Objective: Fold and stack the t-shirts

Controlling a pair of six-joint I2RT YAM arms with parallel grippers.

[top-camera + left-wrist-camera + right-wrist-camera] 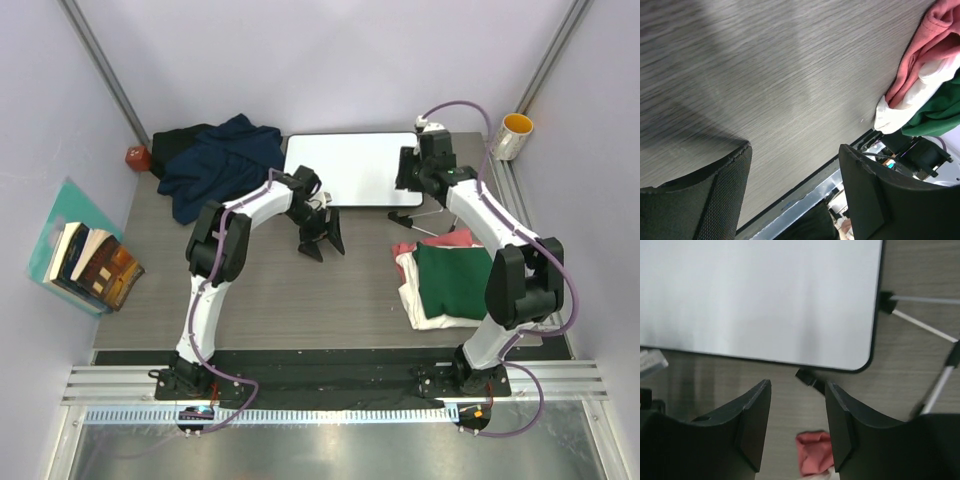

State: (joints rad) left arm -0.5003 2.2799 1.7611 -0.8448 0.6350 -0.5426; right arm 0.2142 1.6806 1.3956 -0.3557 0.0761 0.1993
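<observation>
A crumpled navy t-shirt [222, 160] lies at the back left, partly over a black t-shirt [183, 140]. At the right, a folded dark green t-shirt [456, 280] lies on a cream-white one [415, 305], with a pink-red one [432, 241] below. My left gripper [322, 240] is open and empty, low over the bare table middle; its wrist view [795, 165] shows the pink-red [925, 45], cream-white [900, 107] and green [940, 107] shirts at the right. My right gripper [406, 182] is open and empty by the whiteboard's right edge; its wrist view [797, 410] shows the pink-red shirt [815, 452] below.
A white whiteboard [350, 168] lies at the back centre, also in the right wrist view [760, 295], with thin stand legs [920, 325] beside it. A yellow-lined mug [512, 135] stands back right. Books [90, 262] lie off the table's left side. A small red object [137, 157] sits back left.
</observation>
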